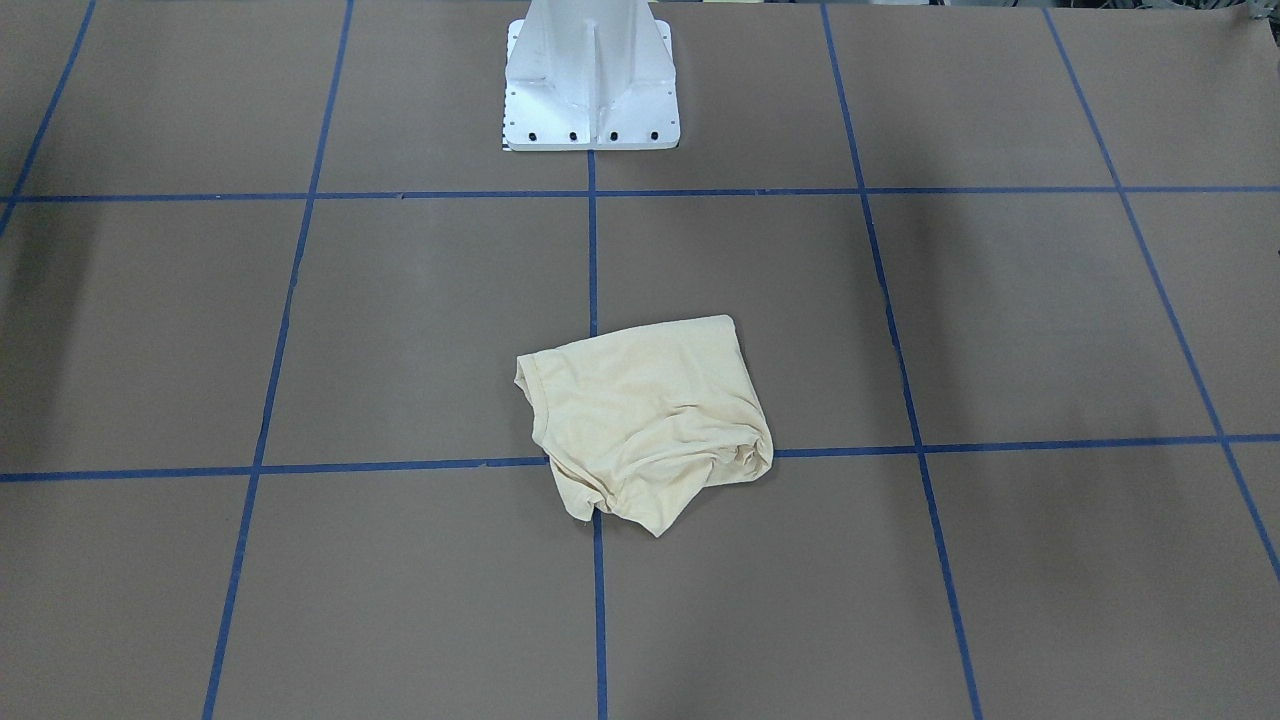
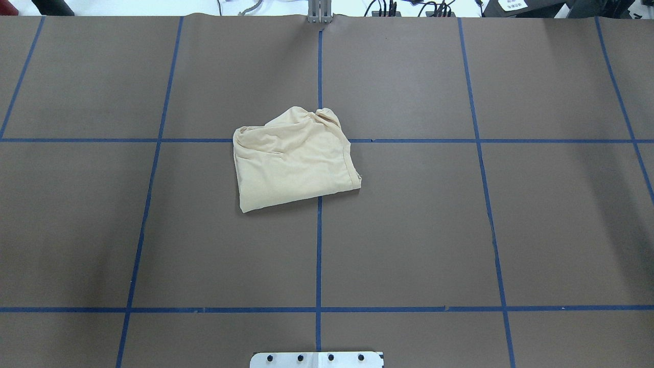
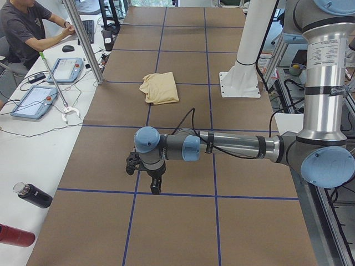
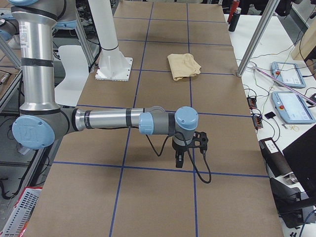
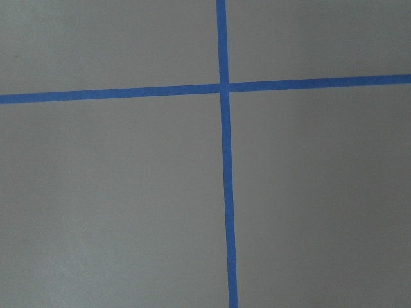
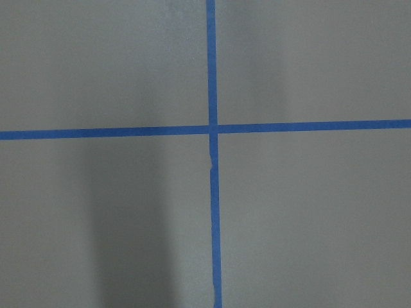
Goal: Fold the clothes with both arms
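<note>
The cream-yellow T-shirt (image 1: 645,420) lies in a folded, rumpled bundle near the table's middle, across a blue tape line; its print is hidden. It also shows in the overhead view (image 2: 294,161) and small in both side views (image 3: 160,88) (image 4: 183,65). My left gripper (image 3: 151,184) hangs over the table far from the shirt, toward the left end; I cannot tell whether it is open or shut. My right gripper (image 4: 179,160) hangs the same way toward the right end, and I cannot tell its state either. Both wrist views show only brown table and tape.
The white pedestal base (image 1: 590,80) stands at the robot's side of the table. Blue tape lines (image 2: 319,245) grid the brown cover. Beyond the table's far edge there are tablets (image 3: 65,69), a seated person (image 3: 25,27), bottles (image 3: 33,195) and a metal post (image 4: 254,42).
</note>
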Motion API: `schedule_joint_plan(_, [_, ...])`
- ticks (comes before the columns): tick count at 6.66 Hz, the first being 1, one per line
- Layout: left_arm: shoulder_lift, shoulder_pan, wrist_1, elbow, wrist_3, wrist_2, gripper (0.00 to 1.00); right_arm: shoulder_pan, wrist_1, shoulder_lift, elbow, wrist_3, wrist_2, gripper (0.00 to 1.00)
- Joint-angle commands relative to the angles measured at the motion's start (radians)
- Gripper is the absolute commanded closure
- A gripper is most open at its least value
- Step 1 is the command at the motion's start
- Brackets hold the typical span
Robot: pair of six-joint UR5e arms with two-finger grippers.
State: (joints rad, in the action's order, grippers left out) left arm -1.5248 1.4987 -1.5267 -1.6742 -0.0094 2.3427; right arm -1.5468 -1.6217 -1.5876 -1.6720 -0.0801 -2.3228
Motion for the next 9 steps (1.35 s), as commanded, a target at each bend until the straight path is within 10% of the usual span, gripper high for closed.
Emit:
schedule_joint_plan(1, [0.0, 0.0, -0.001, 0.001, 0.0, 0.004, 0.0, 0.002, -0.003, 0.0, 0.005, -0.001, 0.0, 0.0])
schedule_joint_plan(9, [0.0, 0.0, 0.0, 0.001, 0.006, 0.006, 0.0, 0.02, 0.0, 0.0, 0.002, -0.001, -0.001, 0.0])
